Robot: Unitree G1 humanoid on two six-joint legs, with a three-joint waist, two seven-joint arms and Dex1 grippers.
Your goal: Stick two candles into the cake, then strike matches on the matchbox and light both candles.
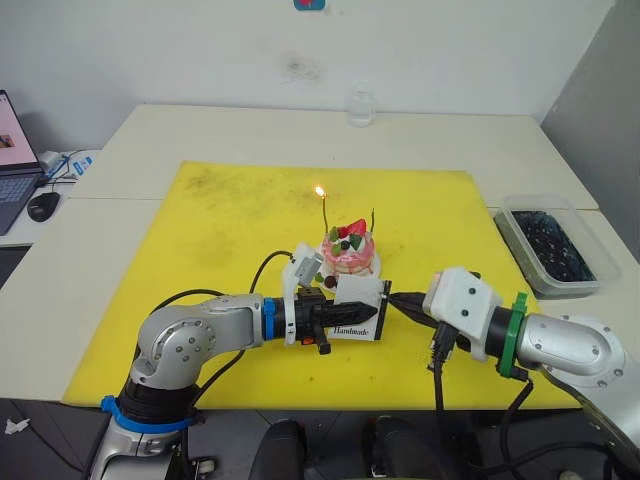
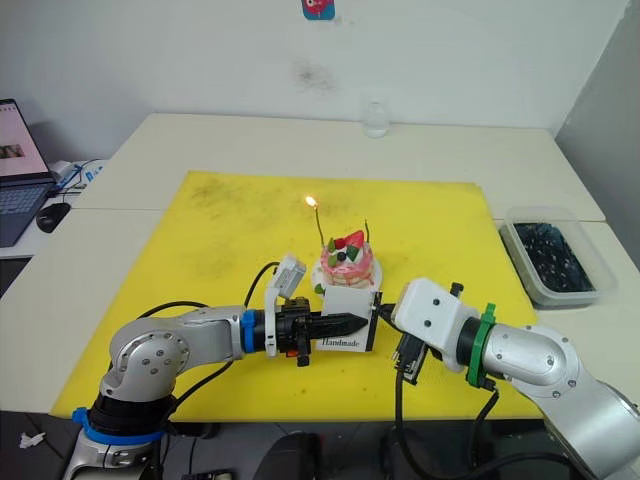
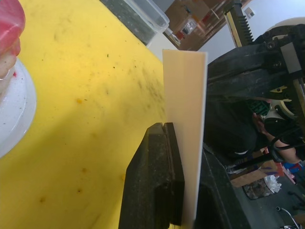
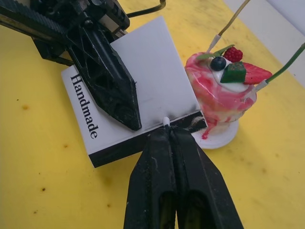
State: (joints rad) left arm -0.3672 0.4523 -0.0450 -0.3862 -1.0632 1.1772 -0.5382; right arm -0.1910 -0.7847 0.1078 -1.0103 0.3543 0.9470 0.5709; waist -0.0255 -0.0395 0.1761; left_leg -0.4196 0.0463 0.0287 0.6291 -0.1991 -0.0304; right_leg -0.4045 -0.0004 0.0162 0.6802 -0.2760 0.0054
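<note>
The pink cake (image 1: 350, 253) stands on its white plate in the middle of the yellow mat (image 1: 220, 240). Two thin candles stand in it: the left candle (image 1: 326, 215) carries a small flame, the right candle (image 1: 373, 221) has none. Just in front of the cake, my left gripper (image 1: 340, 311) is shut on the white "Handmade" matchbox (image 4: 143, 81) and holds it up off the mat. My right gripper (image 4: 169, 136) is shut on a match (image 4: 166, 121), whose pale tip touches the matchbox's black striking strip.
A clear bin (image 1: 548, 240) with dark contents sits at the mat's right edge. A glass (image 1: 361, 106) stands at the table's far side. A laptop (image 1: 10, 160) and a mouse (image 1: 43, 205) lie on the far left.
</note>
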